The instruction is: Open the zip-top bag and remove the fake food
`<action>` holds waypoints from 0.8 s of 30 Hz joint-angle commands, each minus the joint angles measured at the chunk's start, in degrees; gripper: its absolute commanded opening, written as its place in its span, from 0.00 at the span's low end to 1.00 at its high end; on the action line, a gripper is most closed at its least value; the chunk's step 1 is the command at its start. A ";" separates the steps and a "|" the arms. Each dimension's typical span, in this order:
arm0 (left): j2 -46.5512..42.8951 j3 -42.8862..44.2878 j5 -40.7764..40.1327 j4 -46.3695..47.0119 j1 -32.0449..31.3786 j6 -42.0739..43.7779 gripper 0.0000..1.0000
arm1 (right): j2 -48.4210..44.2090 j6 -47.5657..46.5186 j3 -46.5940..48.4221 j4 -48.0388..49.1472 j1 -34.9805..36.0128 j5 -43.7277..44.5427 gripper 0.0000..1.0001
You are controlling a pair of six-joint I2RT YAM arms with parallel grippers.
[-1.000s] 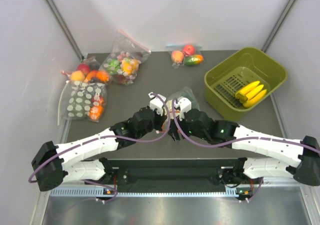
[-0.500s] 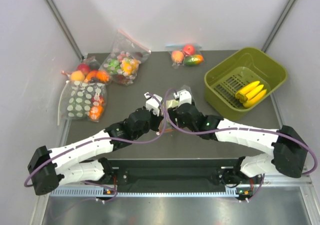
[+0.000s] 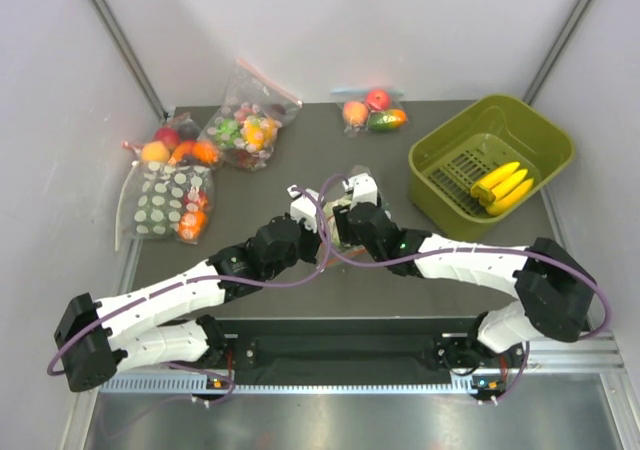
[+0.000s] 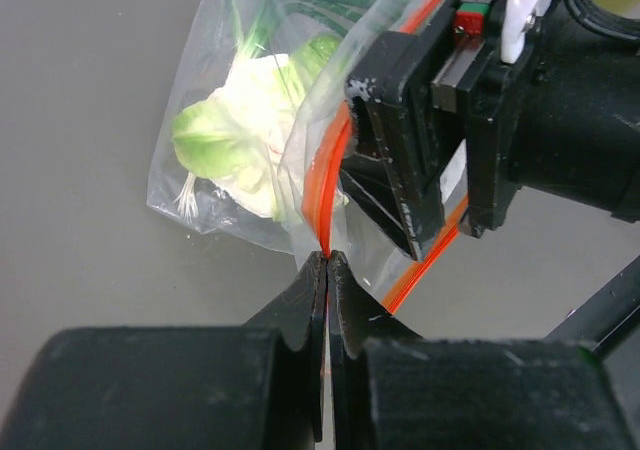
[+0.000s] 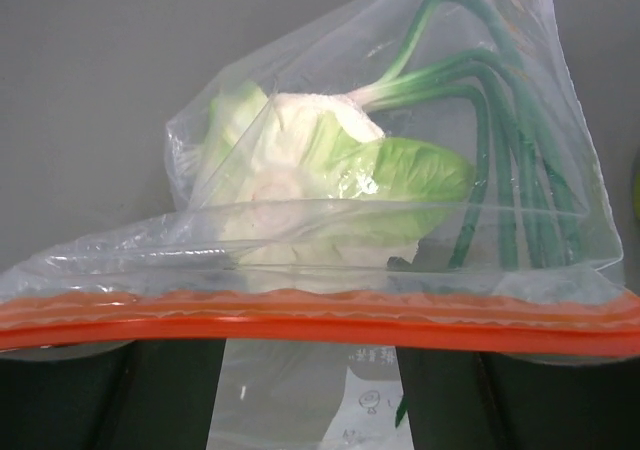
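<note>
white-dotted bag (image 3: 165,205): flat at the table's (image 3: 300,165) far left edge.
fruit bag (image 3: 176,148): just behind the dotted one, touching it.
multicolour bag (image 3: 245,125): back left, red zip pointing away.
left gripper (image 4: 326,262): pinched tight on one end of the red-orange zip strip (image 4: 337,160), fingertips meeting on it.
zip-top bag (image 5: 560,200): mid-table, lifted at its zip edge between the two grippers, the rest sagging to the table.
lettuce (image 5: 300,180): inside the bag, pale head with green leaves, next to a long-stemmed spring onion.
right gripper (image 5: 310,365): fingers apart, strip lying across both; can't tell if it grips.
small bag (image 3: 372,112): back centre, peach and apple inside.
green basket (image 3: 545,130): right side, well apart from the bag.
bananas (image 3: 500,183): yellow bunch lying in the basket.
</note>
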 commanded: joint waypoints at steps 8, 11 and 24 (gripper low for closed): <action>-1.36 1.35 0.16 0.20 0.46 -0.07 0.01 | 6.75 -4.65 2.74 10.34 1.10 2.58 0.59; -1.45 1.26 0.43 0.12 0.90 -0.07 0.01 | 8.16 -5.27 2.39 12.89 1.27 2.23 0.59; -0.14 0.20 2.54 1.34 1.34 -0.60 0.01 | 9.91 -12.38 2.74 20.81 4.44 4.60 0.63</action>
